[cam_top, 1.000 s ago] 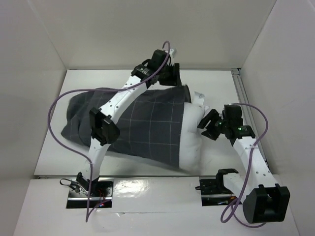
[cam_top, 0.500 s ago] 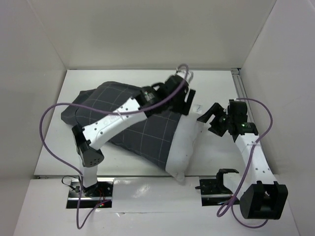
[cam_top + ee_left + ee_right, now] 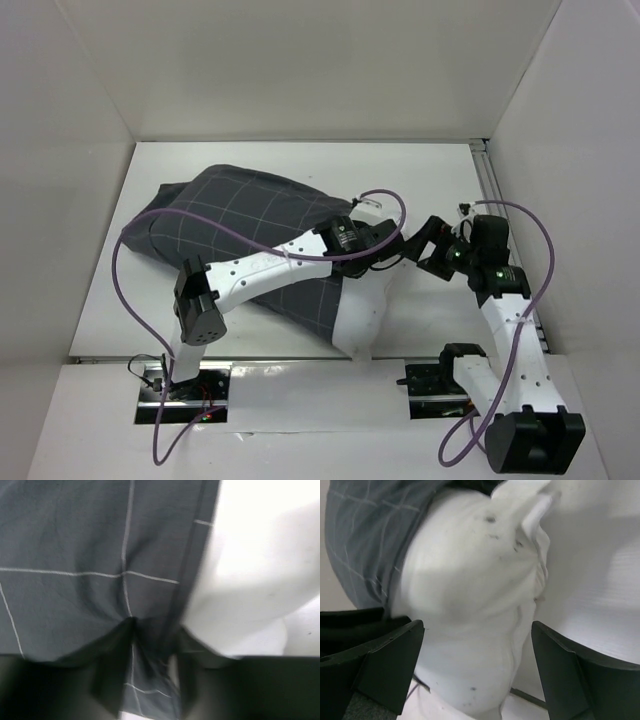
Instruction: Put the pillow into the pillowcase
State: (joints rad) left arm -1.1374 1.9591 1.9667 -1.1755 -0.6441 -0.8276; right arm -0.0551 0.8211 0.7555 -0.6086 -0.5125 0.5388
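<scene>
Pillow (image 3: 360, 308) protrudes from pillowcase (image 3: 230, 215), which left end effector (image 3: 151, 652) seemingly pinches.

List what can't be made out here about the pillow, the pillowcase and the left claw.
- Top view: the left claw sits under its own wrist, so its grip on the pillowcase is unclear.
- Left wrist view: blurred; its fingers are dark smears cut off by the bottom edge.
- Every view: how far the pillow reaches inside, since the cloth covers it.
</scene>
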